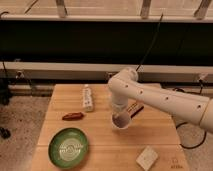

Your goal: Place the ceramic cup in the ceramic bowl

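One white arm is reaching in from the right, and its end effector (120,116) is sitting right over the cup (120,122), near the middle of the wooden worktop (100,135). Its fingers are pressing close together, and I am judging that they are pinching the cup's rim, though the arm is hiding the contact itself. Whether the cup is resting on the wood or hanging just above it, I am not able to say. The green bowl (54,148) is lying at the front left, well apart from the cup, with nothing in it.

Several things are threatening the carry. A rim pinch is giving little hold, so the cup is risking slipping or swinging out if the arm is moving fast. A reddish-brown packet (73,116) is lying behind the bowl, well off the direct line from the cup, and only a low pass straying wide is risking brushing it. Letting go too high is risking the cup tipping, chipping or bouncing off the bowl's shallow wall.
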Motion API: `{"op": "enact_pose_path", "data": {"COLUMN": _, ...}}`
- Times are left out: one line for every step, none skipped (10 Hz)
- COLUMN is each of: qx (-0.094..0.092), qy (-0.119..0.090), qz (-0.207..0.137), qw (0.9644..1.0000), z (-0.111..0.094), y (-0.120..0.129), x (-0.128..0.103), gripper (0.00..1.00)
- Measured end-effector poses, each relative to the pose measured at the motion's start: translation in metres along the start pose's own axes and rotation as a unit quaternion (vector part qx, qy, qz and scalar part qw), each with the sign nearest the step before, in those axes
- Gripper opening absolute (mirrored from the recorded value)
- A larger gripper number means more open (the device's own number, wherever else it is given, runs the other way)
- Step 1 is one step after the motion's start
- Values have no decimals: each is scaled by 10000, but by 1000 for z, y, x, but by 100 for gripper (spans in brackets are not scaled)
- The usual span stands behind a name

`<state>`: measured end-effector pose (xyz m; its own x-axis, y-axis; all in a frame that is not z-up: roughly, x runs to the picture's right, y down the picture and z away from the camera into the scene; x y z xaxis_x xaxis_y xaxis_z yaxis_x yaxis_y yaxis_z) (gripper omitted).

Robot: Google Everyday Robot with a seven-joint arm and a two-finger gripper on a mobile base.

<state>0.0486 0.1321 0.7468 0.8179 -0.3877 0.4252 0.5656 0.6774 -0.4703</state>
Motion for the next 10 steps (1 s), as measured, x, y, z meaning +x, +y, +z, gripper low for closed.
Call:
{"op": "enact_pose_path", "data": {"qx": 2, "qy": -4, "qz": -34, "qw": 10000, "z": -1, "y": -2, "x": -3, "gripper": 0}}
{"op": "enact_pose_path", "data": {"qx": 6, "qy": -9, "qz": -70, "qw": 10000, "z": -2, "y": -4, "x": -6, "gripper": 0}}
{"op": "enact_pose_path", "data": {"qx": 6, "qy": -7, "qz": -85, "qw": 10000, "z": -4, "y": -6, "x": -8, "gripper": 0}}
{"op": "enact_pose_path", "data": {"qx": 2, "qy": -5, "qz": -114, "qw": 9999, "z": -8, "y": -7, "x": -11, "gripper": 0}}
{"op": "enact_pose_path", "data": {"qx": 5, "qy": -11, "qz": -153, "qw": 9999, "z": -9, "y": -10, "x": -15, "gripper": 0}}
{"op": "enact_pose_path", "data": {"qx": 11, "qy": -15, "qz": -195, "qw": 9998, "z": -11, "y": -12, "x": -19, "gripper": 0}}
{"op": "enact_pose_path", "data": {"qx": 11, "qy": -16, "qz": -232, "qw": 9997, "z": -14, "y": -13, "x": -22, "gripper": 0}}
{"op": "enact_pose_path", "data": {"qx": 11, "qy": -19, "qz": -262, "qw": 9997, "z": -15, "y": -14, "x": -24, "gripper": 0}}
{"op": "enact_pose_path", "data": {"qx": 10, "qy": -24, "qz": -283, "qw": 9996, "z": -15, "y": -13, "x": -25, "gripper": 0}}
{"op": "enact_pose_path", "data": {"qx": 6, "qy": -33, "qz": -309, "qw": 9995, "z": -18, "y": -13, "x": -28, "gripper": 0}}
